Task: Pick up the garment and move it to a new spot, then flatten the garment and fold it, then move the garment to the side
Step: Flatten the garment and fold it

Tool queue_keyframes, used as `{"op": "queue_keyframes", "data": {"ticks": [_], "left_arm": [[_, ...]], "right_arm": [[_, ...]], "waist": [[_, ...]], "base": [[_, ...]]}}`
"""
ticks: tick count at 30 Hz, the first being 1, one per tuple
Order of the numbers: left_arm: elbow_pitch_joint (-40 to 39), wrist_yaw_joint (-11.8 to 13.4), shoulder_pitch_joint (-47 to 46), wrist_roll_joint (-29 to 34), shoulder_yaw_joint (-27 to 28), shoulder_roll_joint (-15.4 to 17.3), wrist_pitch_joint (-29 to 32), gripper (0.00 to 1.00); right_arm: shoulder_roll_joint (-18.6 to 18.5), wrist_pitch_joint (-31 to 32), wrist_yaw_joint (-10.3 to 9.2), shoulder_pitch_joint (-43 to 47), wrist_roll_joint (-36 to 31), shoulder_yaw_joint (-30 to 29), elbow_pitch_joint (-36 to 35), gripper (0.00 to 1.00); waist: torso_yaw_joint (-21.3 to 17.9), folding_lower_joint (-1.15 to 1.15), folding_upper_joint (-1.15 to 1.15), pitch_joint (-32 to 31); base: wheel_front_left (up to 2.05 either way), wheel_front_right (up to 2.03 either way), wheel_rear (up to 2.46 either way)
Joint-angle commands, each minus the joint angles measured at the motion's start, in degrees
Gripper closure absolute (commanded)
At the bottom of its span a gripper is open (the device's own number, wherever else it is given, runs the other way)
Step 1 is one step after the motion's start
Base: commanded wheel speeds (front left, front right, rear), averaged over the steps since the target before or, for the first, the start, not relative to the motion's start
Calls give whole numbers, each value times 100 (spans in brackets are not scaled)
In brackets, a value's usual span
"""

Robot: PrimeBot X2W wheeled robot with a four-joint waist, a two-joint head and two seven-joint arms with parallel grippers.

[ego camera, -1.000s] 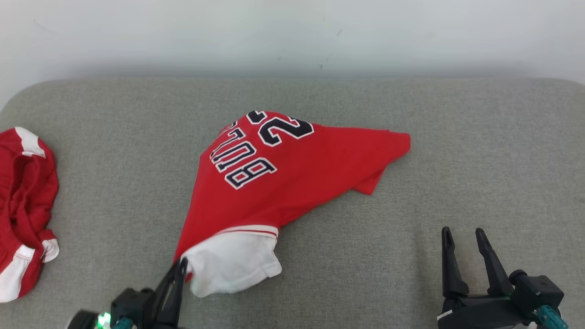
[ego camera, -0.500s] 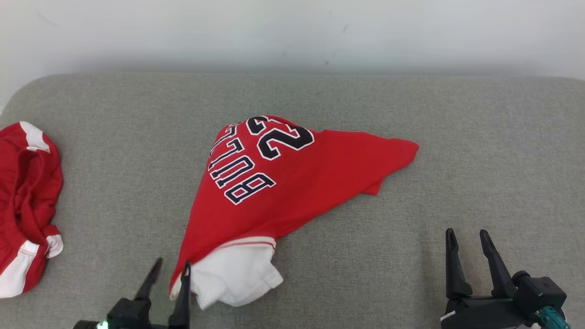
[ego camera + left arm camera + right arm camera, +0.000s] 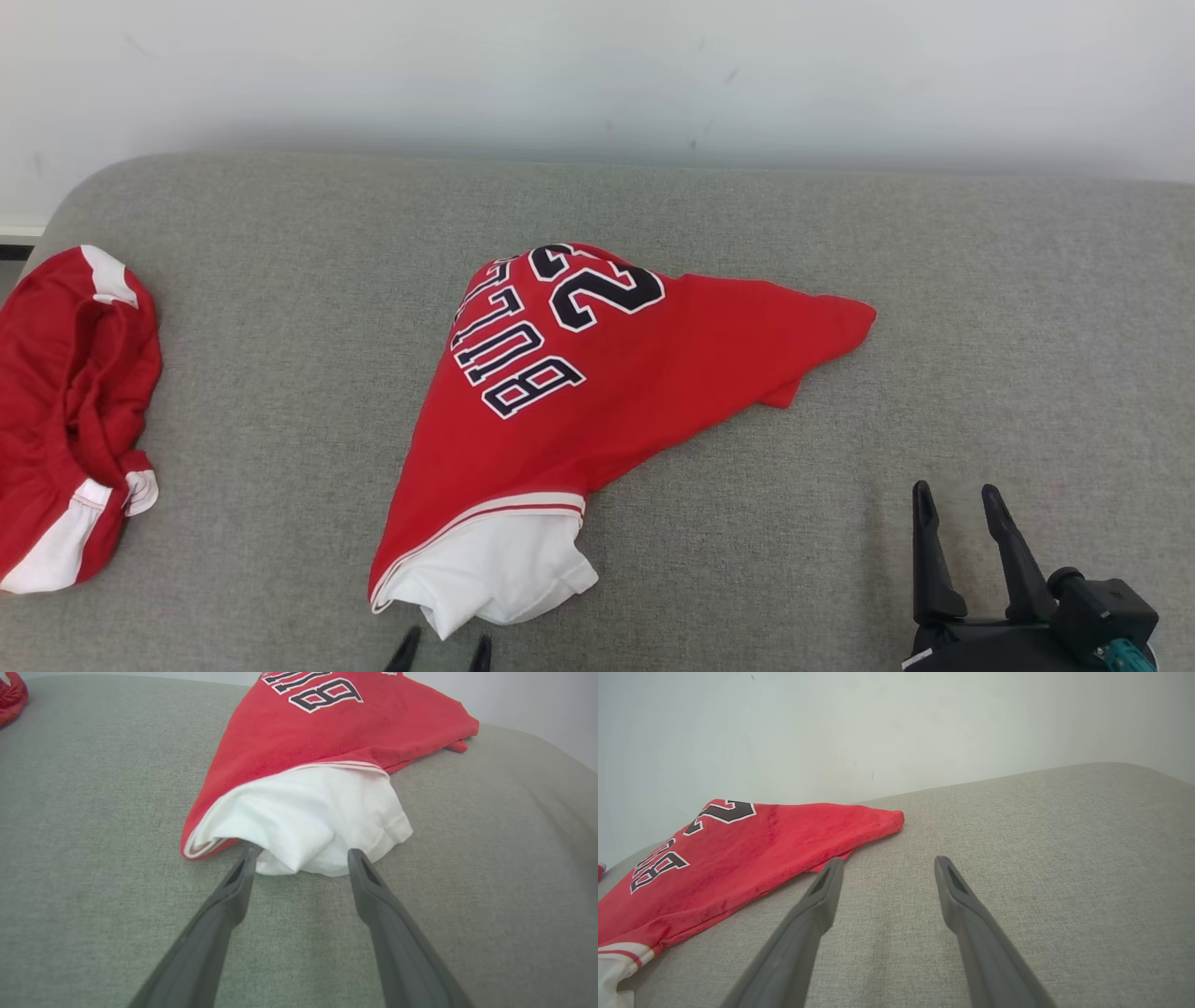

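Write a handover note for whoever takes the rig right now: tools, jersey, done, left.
Left tool: open, tips at the jersey's white end, gripping nothing; it let go within the last second.
Right tool: open, empty, over the cushion to the jersey's right.
Jersey: mid-cushion, bunched into a rough triangle, lettering up. A second red garment lies at the far left.
Done: jersey set down at its spot.
Left: flatten, fold, move aside.
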Motion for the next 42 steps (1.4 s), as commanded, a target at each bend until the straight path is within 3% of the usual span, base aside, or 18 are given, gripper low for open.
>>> {"op": "queue_keyframes", "data": {"ticks": [1,15,16,17,22,26,35,42], "left_arm": [[62,-23,41,15,-39,2,45,0],[1373,-111,-822,17,77,-83,-194,0],[1467,-156,-880,17,63,-83,-197,65],[1540,-196,-928,-16,69,-99,-211,100],[1563,-398,-944,-193,79,-101,-225,100],[1026,-413,-702,-212,22,33,-55,100],[-1075,-86,303,-626,178,482,1329,100],[-1520,-89,908,-1389,260,510,2252,100]], "right_arm": [[-5,-6,20,35,9,9,15,0],[-4,-6,20,90,-89,123,62,0],[-4,-6,20,100,-88,130,67,0],[-4,-6,20,111,-80,131,73,0],[-5,-6,20,137,-4,100,79,0],[-6,-6,20,228,62,91,90,0],[-6,-6,20,113,162,76,86,0],[-6,-6,20,21,104,71,93,0]], "waist": [[9,0,0,-9],[-114,0,0,-128],[-127,0,0,-133],[-138,0,0,-142],[-127,0,0,-187],[-57,0,0,-214],[251,0,0,-83],[359,0,0,21]], "base": [[0,0,0],[0,0,0],[0,0,0],[0,0,0],[0,0,0],[0,0,0],[0,0,0],[0,0,0]]}}
